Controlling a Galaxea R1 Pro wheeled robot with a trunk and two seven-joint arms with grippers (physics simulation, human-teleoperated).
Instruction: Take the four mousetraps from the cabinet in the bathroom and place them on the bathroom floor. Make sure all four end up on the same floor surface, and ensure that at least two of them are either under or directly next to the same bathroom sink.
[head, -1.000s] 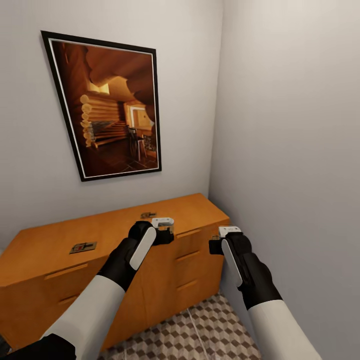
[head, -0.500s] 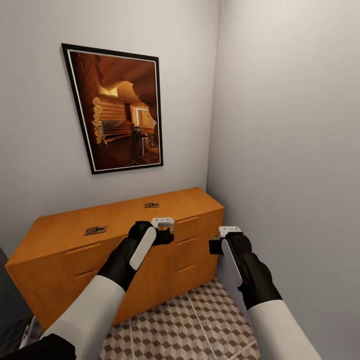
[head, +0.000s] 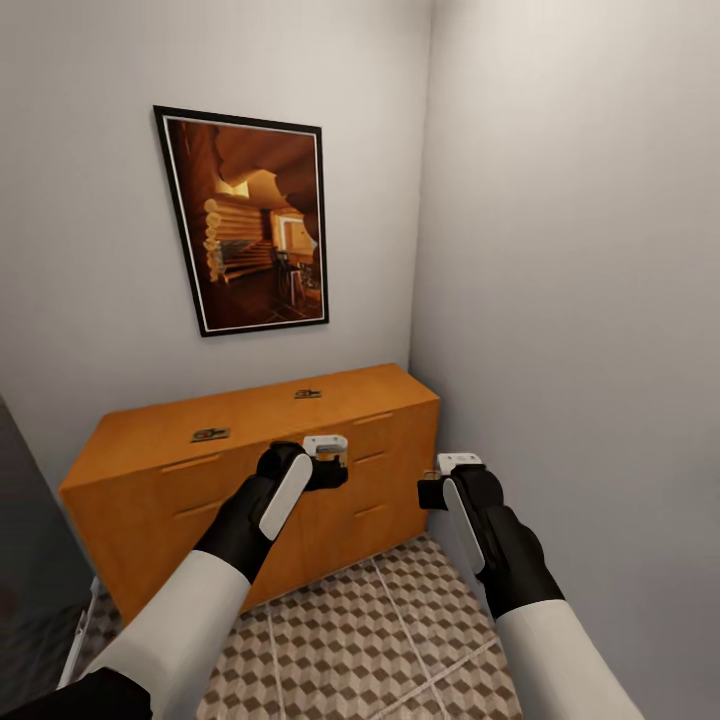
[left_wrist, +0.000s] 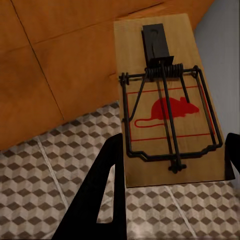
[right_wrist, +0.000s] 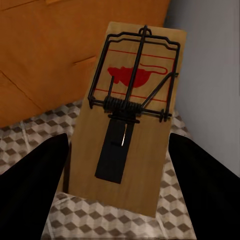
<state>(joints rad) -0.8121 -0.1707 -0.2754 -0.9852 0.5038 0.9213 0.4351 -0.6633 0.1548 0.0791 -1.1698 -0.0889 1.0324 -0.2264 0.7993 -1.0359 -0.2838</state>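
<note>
In the head view, the orange-brown cabinet (head: 250, 480) stands against the back wall in a corner, under a framed picture (head: 252, 228) of a log interior, with the cube-patterned bathroom floor (head: 370, 640) in front of it. Two mousetraps lie flat on its top, well apart: one (head: 210, 434) toward the left front, one (head: 307, 394) further back to the right, both with their long axes running roughly along the cabinet's length. The left gripper (head: 330, 462) and right gripper (head: 440, 480) hover side by side before the drawer fronts, each with a bit of tan showing at its tip. In the left wrist view, a mousetrap (left_wrist: 167, 100) is clamped between the black fingers (left_wrist: 100, 200) at its edges, the long axis pointing away along the fingers, the black catch plate at the far end and the red mouse mark nearer the gripper; cabinet and tiles lie behind. In the right wrist view, another mousetrap (right_wrist: 127, 115) sits gripped between the dark fingers (right_wrist: 30, 190), its long axis likewise along them, the red mark at the far end, the catch plate near.
</note>
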